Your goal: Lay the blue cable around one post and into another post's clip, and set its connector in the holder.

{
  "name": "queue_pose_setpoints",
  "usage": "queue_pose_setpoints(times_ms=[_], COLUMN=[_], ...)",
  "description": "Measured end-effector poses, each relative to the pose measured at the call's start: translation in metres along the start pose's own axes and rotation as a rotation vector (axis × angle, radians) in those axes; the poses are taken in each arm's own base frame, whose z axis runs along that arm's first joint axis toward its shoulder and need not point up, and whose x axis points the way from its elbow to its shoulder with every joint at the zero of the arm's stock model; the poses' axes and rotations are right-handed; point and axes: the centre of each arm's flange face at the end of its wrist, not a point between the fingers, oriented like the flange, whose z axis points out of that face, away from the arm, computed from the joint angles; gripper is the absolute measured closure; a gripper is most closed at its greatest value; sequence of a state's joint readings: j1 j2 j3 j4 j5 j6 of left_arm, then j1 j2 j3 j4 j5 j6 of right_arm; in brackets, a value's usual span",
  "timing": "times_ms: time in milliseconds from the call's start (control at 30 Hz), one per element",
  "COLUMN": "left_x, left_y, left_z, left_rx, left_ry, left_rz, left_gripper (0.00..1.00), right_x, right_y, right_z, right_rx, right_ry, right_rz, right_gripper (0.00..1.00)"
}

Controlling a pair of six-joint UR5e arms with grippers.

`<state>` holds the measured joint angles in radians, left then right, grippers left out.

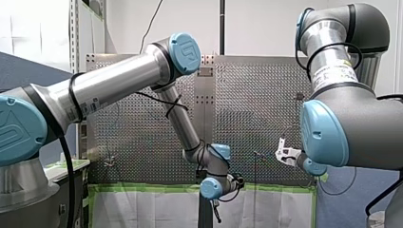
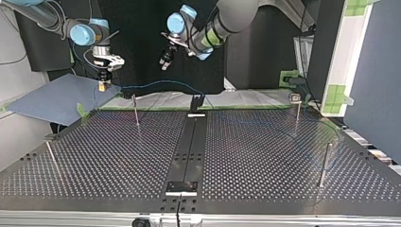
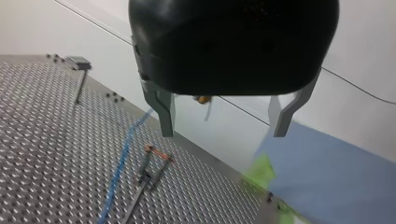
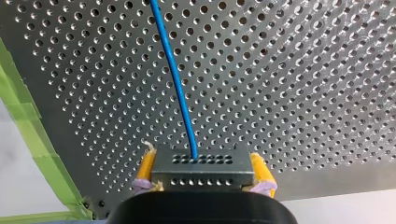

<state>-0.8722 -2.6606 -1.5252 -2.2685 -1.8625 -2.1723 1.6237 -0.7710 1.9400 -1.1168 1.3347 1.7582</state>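
Yellow pads on the fingers [image 4: 146,169] of our right gripper [image 4: 204,181] are pressed against the two ends of the connector [image 4: 201,164], a small dark block with rows of holes, held up off the surface [image 4: 289,93]. We judge that block the right place to hold: it looks rigid and square-sided, so the pads can bear on it firmly, though it is small and light and could twist in the grip if the line drags sideways. The blue cable [image 4: 176,79] leaves its face and runs away over the perforated metal. It looks thin, light and limp with a little spring, so we expect it to trail wherever the connector is led and to need a pinch close to any post where it must bend. Farther off, our left gripper [image 3: 223,133] hangs beyond the edge of the surface with its bare metal fingers spread wide and nothing between them. On the surface the cable lies slack beside the near post [image 3: 142,179], which carries an orange clip, and the far post [image 3: 79,83] stands well beyond. Farthest, in the top view, what we take for the holder [image 2: 196,101] sits at the surface's edge nearest the arms, well apart from the connector.
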Motion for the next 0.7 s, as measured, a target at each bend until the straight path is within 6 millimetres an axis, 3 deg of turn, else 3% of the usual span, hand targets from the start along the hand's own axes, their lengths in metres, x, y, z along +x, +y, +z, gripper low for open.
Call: queue_pose_setpoints(times_ms=[233,500,700], left_x=[0.023,0.053,0.041], left_y=[0.016,0.050,0.044], left_z=[0.000,-0.010,-0.011], left_rx=[-0.073,-0.188,-0.239], left_ry=[0.026,0.068,0.041], left_rz=[0.053,0.082,0.098], left_gripper=[0.00,0.00,0.00], right_x=[-0.001,-0.001,-0.001], right_y=[0.000,0.000,0.000], right_z=[-0.001,-0.001,-0.001], right_rx=[-0.002,-0.003,-0.003], right_ry=[-0.006,-0.009,-0.010], right_rz=[-0.001,-0.001,-0.001], right_gripper=[1.00,1.00,1.00])
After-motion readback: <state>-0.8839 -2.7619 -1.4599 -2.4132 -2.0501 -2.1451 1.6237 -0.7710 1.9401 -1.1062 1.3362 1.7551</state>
